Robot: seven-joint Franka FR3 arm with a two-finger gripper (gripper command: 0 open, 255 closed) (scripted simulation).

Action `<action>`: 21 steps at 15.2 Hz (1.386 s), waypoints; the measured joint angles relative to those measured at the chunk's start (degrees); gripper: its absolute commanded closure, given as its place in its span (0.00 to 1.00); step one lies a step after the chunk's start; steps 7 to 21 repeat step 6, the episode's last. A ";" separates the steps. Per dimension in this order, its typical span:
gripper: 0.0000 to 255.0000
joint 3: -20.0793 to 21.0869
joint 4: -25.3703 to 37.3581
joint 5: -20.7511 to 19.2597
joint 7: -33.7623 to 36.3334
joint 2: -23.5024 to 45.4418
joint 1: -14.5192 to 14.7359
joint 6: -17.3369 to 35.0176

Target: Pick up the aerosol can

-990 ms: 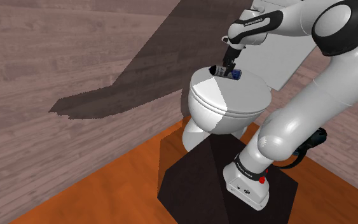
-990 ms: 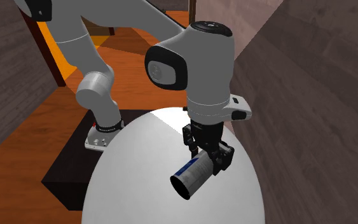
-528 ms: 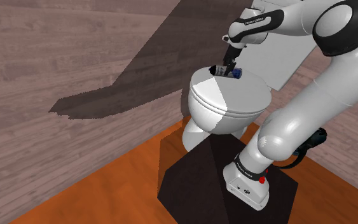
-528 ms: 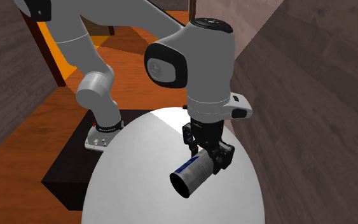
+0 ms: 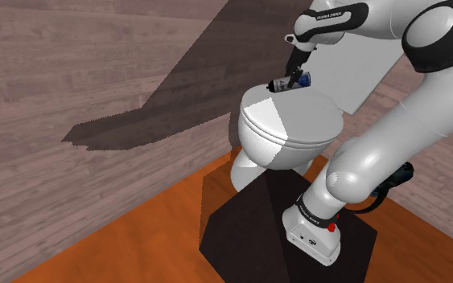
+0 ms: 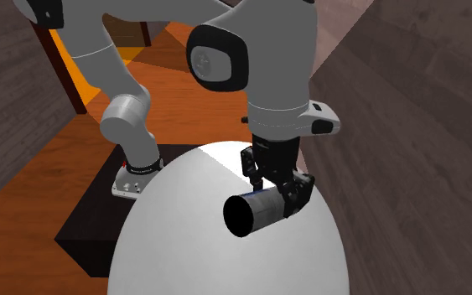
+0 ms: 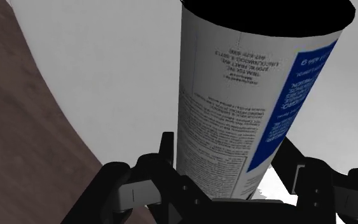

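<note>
White-and-blue aerosol can (image 6: 259,210) | fingers (image 6: 299,189) clamped on it | raised higher above toilet lid (image 5: 297,129)

The shoulder view sits beside and a little behind my stand (image 5: 240,229), high up, looking down and leftward over the toilet (image 5: 257,149). My stand lies near and the wooden wall (image 5: 72,64) far. The second exterior view faces me from the toilet's far side, close over the white lid (image 6: 192,251), with my stand beyond. Both share the lid, my stand and my gripper (image 5: 296,78). The wrist view looks along my gripper, very near the aerosol can (image 7: 247,95), with the lid behind it.
</note>
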 measured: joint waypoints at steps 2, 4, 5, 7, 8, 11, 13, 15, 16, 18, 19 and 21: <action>1.00 0.24 1.47 -0.09 0.01 -0.38 0.03 -1.78; 1.00 0.49 2.58 -0.22 0.09 -0.76 0.05 -3.21; 1.00 0.66 3.18 -0.27 0.19 -0.92 0.09 -3.97; 1.00 0.73 3.53 -0.30 0.20 -1.02 0.10 -4.40; 1.00 0.73 3.53 -0.30 0.20 -1.02 0.10 -4.40; 1.00 0.73 3.53 -0.30 0.20 -1.02 0.10 -4.40; 1.00 0.73 3.53 -0.30 0.20 -1.02 0.10 -4.40; 1.00 0.73 3.53 -0.30 0.20 -1.02 0.10 -4.40; 1.00 0.73 3.53 -0.30 0.20 -1.02 0.10 -4.40; 1.00 0.73 3.53 -0.30 0.20 -1.02 0.10 -4.40; 1.00 0.73 3.53 -0.30 0.20 -1.02 0.10 -4.40; 1.00 0.73 3.53 -0.30 0.20 -1.02 0.10 -4.40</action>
